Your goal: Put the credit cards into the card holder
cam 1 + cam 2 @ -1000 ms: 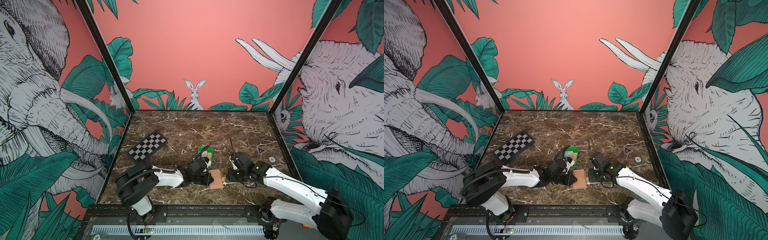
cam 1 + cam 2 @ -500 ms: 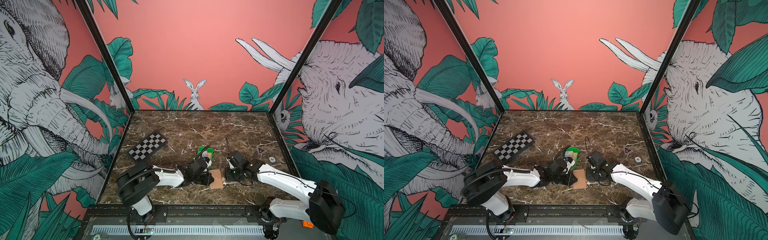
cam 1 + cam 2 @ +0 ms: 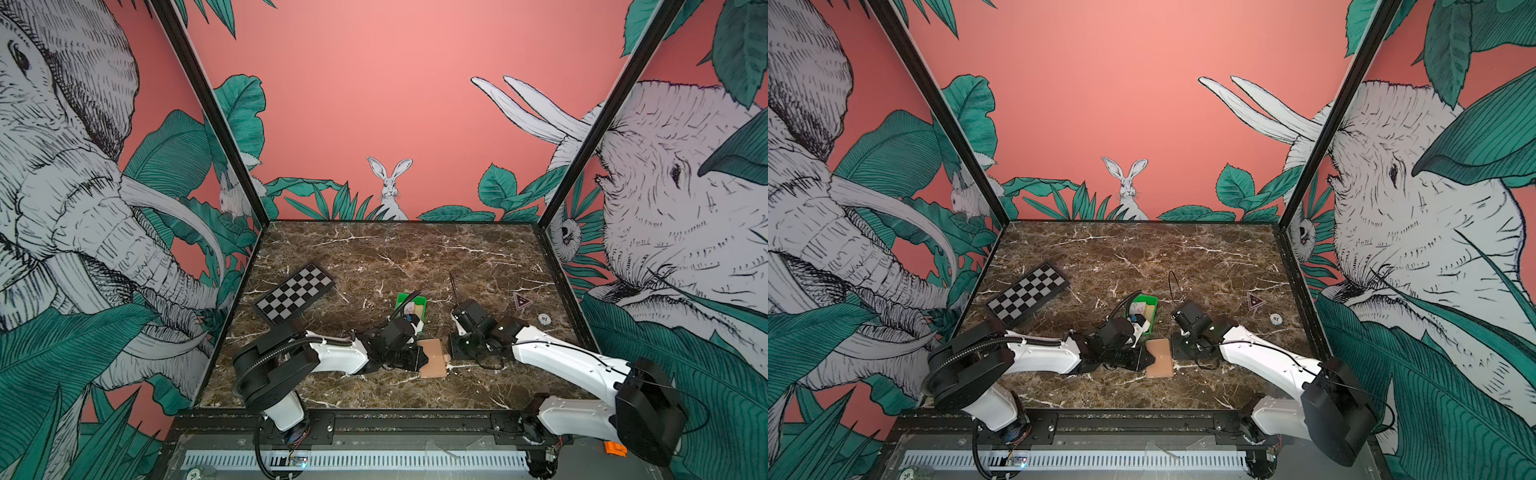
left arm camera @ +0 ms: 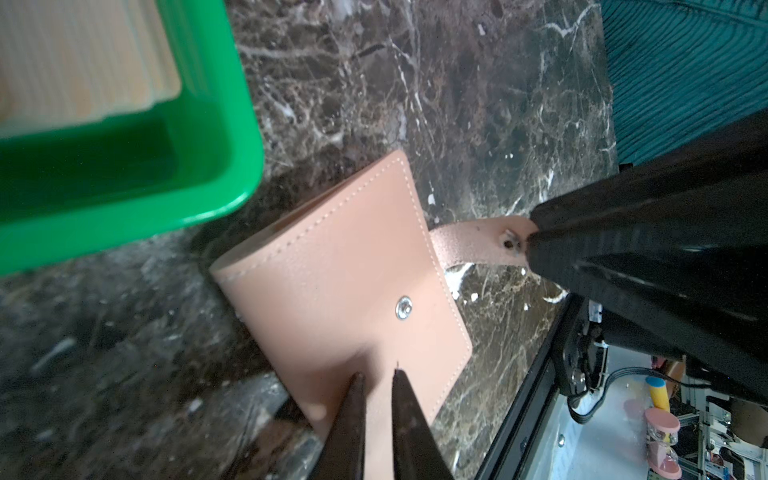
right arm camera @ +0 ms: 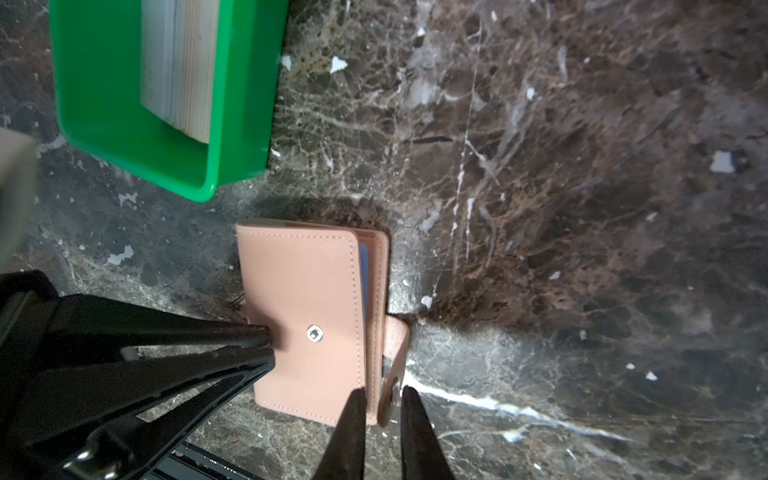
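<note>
Still part open at the unsnapped tab, the right gripper (image 5: 382,405) is not yet clamped on the card holder (image 5: 307,307), folded on the table; left gripper (image 4: 376,382), tips together, presses its cover; credit cards (image 5: 183,62) all sit in the green tray (image 5: 237,124); none inserted yet.

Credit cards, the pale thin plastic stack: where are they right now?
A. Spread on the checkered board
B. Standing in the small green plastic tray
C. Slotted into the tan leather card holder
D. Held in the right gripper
B. The right wrist view shows the credit cards on edge inside the green tray, apart from the folded card holder.
</note>
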`<action>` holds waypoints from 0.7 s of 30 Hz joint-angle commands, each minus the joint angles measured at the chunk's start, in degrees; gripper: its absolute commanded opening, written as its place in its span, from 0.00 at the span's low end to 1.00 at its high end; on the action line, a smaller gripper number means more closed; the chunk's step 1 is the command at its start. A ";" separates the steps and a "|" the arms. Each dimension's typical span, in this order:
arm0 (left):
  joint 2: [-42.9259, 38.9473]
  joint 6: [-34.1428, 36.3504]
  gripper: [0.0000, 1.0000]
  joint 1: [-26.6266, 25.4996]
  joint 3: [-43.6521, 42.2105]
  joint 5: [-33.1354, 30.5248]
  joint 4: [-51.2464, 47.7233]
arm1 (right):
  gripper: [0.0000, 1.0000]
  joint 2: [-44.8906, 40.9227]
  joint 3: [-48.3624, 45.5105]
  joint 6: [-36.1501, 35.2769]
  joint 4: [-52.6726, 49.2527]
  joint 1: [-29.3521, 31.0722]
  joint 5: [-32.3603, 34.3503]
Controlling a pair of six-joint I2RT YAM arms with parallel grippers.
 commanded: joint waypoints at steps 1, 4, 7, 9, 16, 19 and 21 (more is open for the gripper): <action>1.20 0.06 0.16 -0.70 0.00 -0.53 -1.44 | 0.14 0.35 0.53 -0.17 0.00 -0.17 0.52; 1.20 -0.12 0.16 -0.70 -0.21 -0.65 -1.22 | 0.12 0.76 0.43 -0.14 0.18 -0.16 0.44; 1.12 -0.16 0.16 -0.79 -0.39 -0.74 -1.04 | 0.13 1.06 0.52 -0.26 0.26 -0.18 0.25; 1.12 -0.23 0.16 -0.83 -0.48 -0.72 -0.90 | 0.14 1.11 0.54 -0.26 0.31 -0.16 0.23; 1.55 -0.56 0.16 -0.97 -0.39 -0.73 -0.26 | 0.07 1.33 0.26 -0.08 0.70 -0.16 0.11; 1.53 -0.60 0.16 -0.97 -0.25 -0.74 -0.22 | 0.03 1.07 0.25 -0.05 0.71 -0.16 -0.12; 1.55 -0.56 0.16 -1.05 -0.22 -0.74 -0.21 | 0.01 0.98 0.19 -0.18 1.13 -0.18 -0.52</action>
